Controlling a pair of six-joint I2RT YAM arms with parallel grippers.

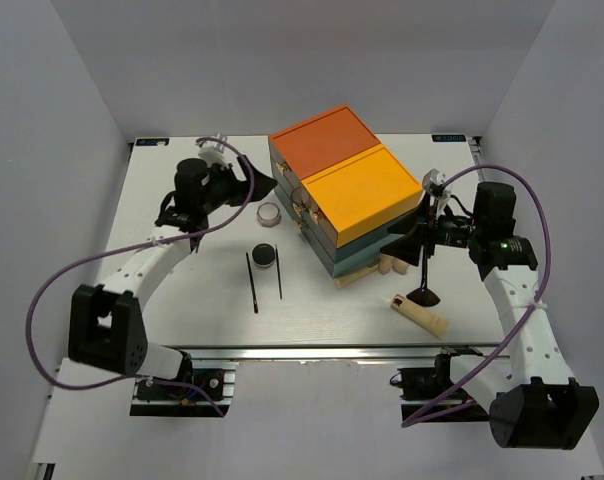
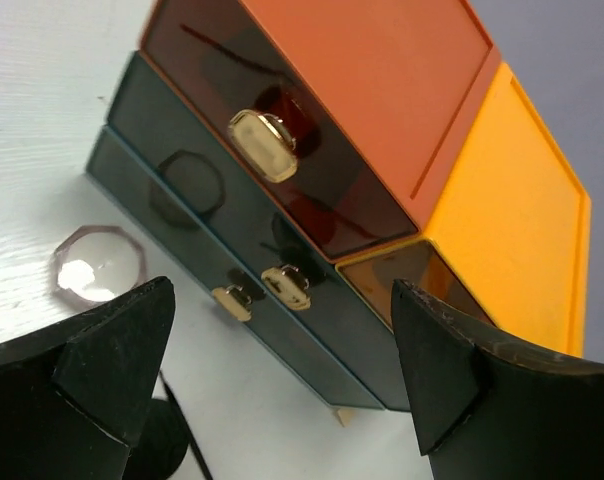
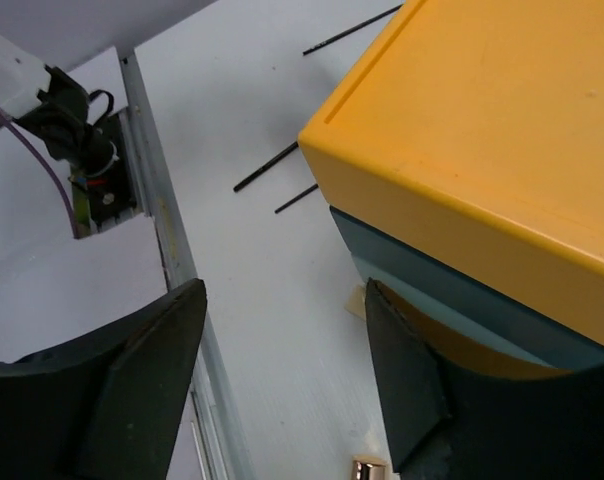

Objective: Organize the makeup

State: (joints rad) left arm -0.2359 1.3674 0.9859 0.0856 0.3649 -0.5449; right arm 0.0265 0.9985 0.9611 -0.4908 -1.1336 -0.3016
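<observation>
**From above:** my left fingers [image 1: 263,187] hang wide open and empty at the left face of the drawer box [image 1: 347,190]. My right fingers [image 1: 420,235] stand well apart at its opposite, near corner. The makeup lies scattered on the table [image 1: 182,300]. The pinkish jar [image 1: 270,214] sits just beside my left fingers, on the side toward my base. The black compact [image 1: 265,256] and two thin sticks [image 1: 253,283] lie further that way, the sticks side by side with their long axes pointing toward my base. The flared brush [image 1: 423,292], beige tube [image 1: 420,314] and sponges [image 1: 392,265] lie on the base side of my right fingers, so that arm is the nearer one. Whether the brush's thin handle touches those fingers I cannot tell here.

**Left wrist:** nothing sits between the fingers. Straight ahead are the drawer fronts with their gold handles [image 2: 265,145], and the jar rests just outside the left fingertip. Pulling a drawer looks like the likely next call, and this arm is lined up for it.

**Right wrist:** the fingers are apart and grip nothing. The box's yellow and teal corner fills the space ahead, with the sticks well beyond it.
</observation>
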